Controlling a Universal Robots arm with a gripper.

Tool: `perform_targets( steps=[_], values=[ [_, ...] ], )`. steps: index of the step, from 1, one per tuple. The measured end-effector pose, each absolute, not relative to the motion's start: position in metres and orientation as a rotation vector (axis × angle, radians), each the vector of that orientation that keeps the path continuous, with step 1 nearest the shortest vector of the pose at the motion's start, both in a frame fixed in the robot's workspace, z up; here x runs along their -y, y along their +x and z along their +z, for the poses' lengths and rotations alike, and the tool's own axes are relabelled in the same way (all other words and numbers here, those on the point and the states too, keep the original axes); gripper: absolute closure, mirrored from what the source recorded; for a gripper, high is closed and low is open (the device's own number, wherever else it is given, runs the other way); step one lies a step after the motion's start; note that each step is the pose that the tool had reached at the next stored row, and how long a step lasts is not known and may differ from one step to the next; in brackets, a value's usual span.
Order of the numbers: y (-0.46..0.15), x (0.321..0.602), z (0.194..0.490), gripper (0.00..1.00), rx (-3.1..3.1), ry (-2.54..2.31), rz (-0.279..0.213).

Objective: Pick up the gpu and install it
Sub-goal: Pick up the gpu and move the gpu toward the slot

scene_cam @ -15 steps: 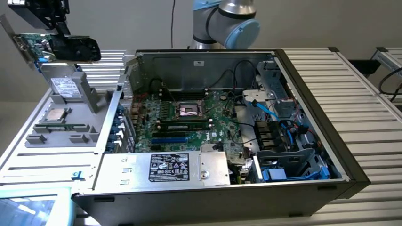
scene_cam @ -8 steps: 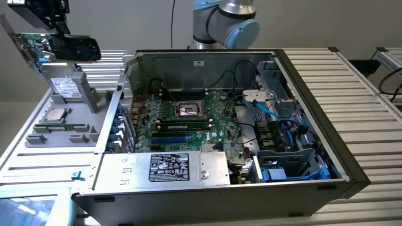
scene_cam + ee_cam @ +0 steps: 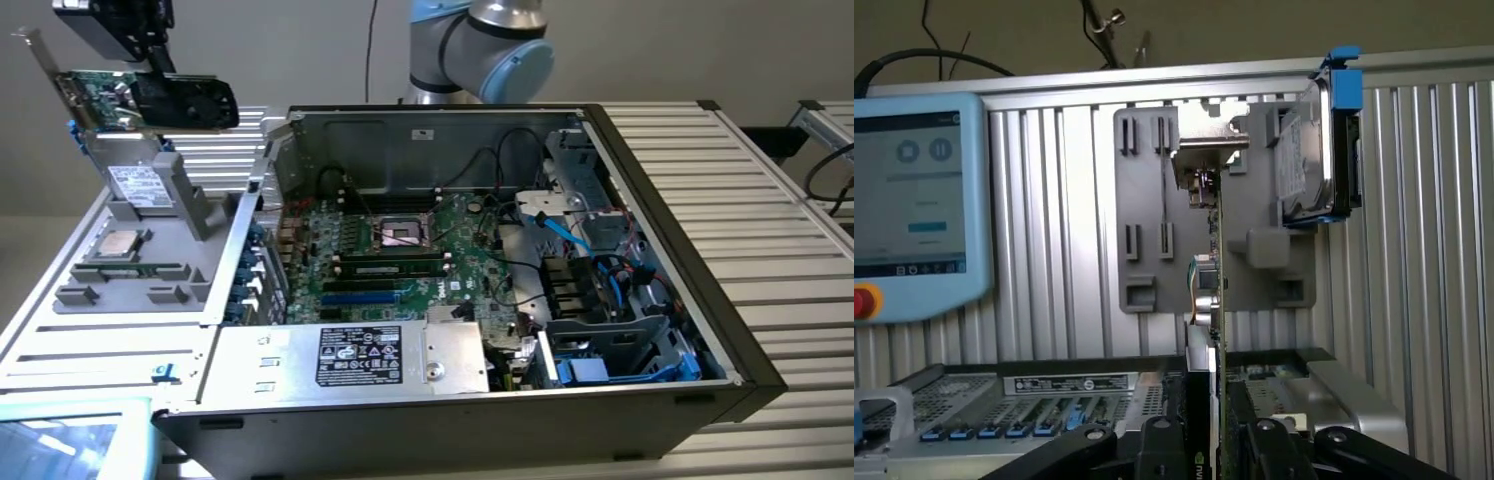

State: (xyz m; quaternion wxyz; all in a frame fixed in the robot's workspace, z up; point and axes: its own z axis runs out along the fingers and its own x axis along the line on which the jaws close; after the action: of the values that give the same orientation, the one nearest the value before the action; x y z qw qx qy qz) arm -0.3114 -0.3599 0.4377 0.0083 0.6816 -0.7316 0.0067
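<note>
Black gripper (image 3: 1219, 445) pinches the flat green gpu card (image 3: 134, 98) with black heatsink, aloft over the grey parts tray (image 3: 120, 300); it looks light, rigid yet fragile, best clamped across its upper edge.

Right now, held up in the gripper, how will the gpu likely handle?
The gpu is probably stiff: edge-on in the wrist view it runs straight. It is likely weighted toward its black heatsink, so it may tilt in the gripper. The exposed board looks fragile.
</note>
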Motion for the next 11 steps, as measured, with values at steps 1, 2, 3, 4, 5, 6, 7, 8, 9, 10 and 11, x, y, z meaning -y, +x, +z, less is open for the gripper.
perform_targets(
  steps=[1,2,3,4,5,6,7,8,9,10,11],
  values=[
    [-0.307,0.36,0.438,0.73,2.287,2.13,0.02],
    [-0.302,0.36,0.438,0.73,2.287,2.131,0.02],
    [-0.298,0.36,0.438,0.73,2.287,2.131,0.019],
    [-0.293,0.36,0.438,0.73,2.288,2.131,0.018],
    [-0.289,0.361,0.438,0.73,2.288,2.132,0.017],
    [-0.284,0.361,0.438,0.73,2.289,2.132,0.015],
    [-0.28,0.361,0.438,0.73,2.289,2.133,0.014],
    [-0.275,0.361,0.438,0.73,2.29,2.133,0.014],
    [-0.27,0.361,0.438,0.73,2.29,2.133,0.013],
    [-0.266,0.361,0.438,0.73,2.29,2.134,0.012],
    [-0.261,0.362,0.438,0.73,2.29,2.134,0.012]
  ],
)
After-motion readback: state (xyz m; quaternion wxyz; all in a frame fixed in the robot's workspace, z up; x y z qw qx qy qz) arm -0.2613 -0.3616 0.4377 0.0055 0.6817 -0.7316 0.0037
